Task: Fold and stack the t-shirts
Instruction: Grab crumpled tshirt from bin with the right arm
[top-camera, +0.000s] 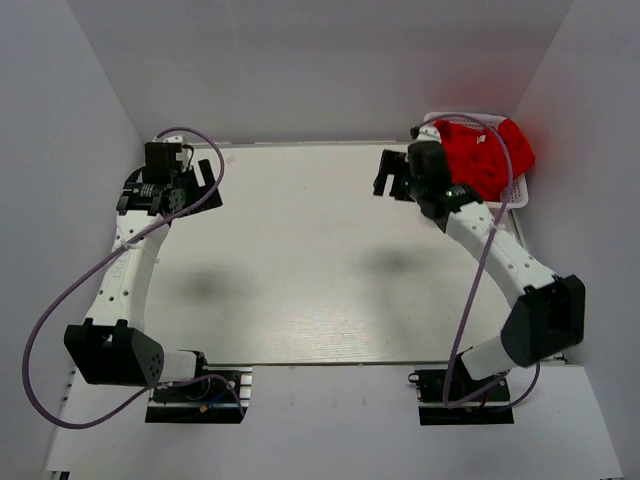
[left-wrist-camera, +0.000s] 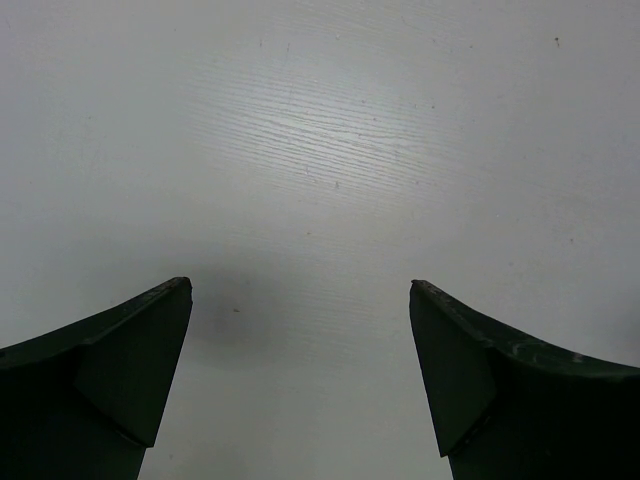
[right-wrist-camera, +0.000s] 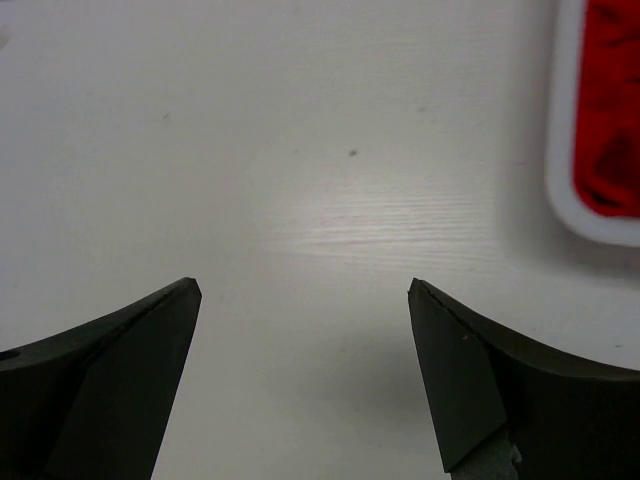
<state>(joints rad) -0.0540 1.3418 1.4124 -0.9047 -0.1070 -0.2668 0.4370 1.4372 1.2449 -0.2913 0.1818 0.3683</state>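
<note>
Lying heaped in the basket (top-camera: 519, 193), t-shirts (top-camera: 487, 152); right gripper (top-camera: 391, 176) near, parted

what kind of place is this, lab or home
Most likely a lab test cell, not a home: plain white walls box in a white table, a left arm and right arm are bolted at its near edge, and a basket holds red t-shirts.

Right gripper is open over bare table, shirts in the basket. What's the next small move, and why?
Probably swing the right gripper toward the heap of bright red cloth t-shirts in the white plastic lattice basket beside it. Its jaws stand open and empty, it is the nearer arm, and no shirt lies on the white table yet.
</note>
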